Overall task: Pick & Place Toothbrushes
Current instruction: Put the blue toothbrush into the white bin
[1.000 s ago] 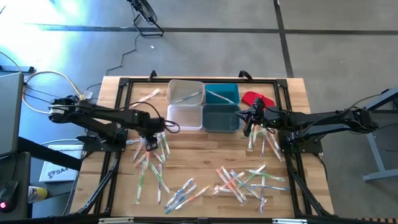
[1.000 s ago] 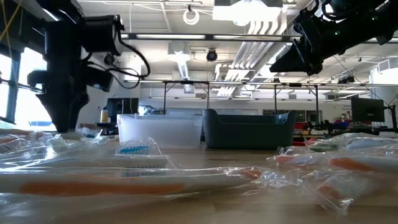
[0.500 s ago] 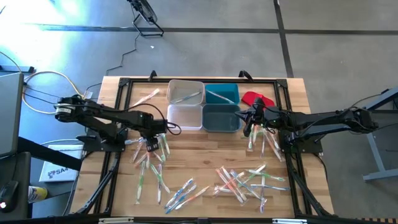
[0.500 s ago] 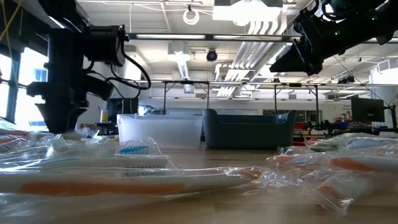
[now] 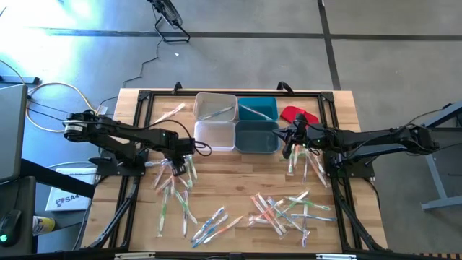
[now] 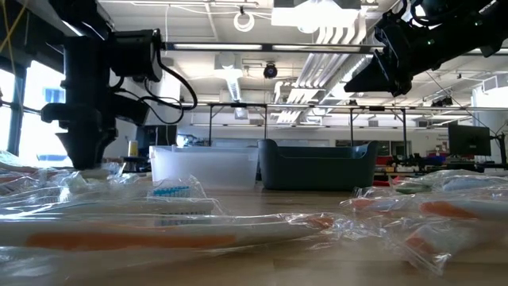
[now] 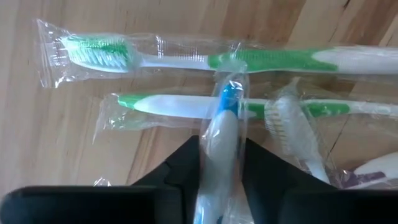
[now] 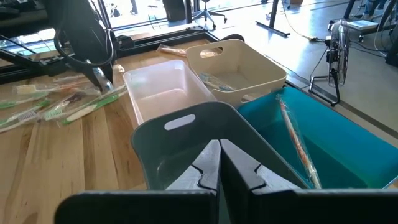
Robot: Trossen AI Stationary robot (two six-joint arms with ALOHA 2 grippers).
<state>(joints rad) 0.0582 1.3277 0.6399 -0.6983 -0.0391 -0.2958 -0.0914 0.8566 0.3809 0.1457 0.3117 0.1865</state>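
Note:
Wrapped toothbrushes lie in loose piles on the wooden table: a left pile (image 5: 177,191), a near one (image 5: 285,209) and one at the right (image 5: 307,162). My left gripper (image 5: 175,168) points down into the left pile, shut on a blue-and-white toothbrush (image 7: 227,102). That toothbrush lies across two green-and-white toothbrushes (image 7: 186,61). My right gripper (image 8: 219,149) hangs shut and empty above the dark grey bin (image 8: 186,143), next to the red piece (image 5: 298,114). My left gripper (image 7: 222,146) pinches the blue toothbrush's whitish handle (image 7: 220,134) in its clear wrapper between its two fingers. The fingers (image 7: 186,163) come from above, pointing down, one on each side of the handle. The toothbrush's blue part rests over the green toothbrushes beneath it.
Four bins stand together at the far middle: a white one (image 5: 215,106) and a teal one (image 5: 258,108), each with a toothbrush inside. In front of them are a second white bin (image 5: 214,135) and the dark grey bin (image 5: 257,137). Bare wood lies between the bins and the piles.

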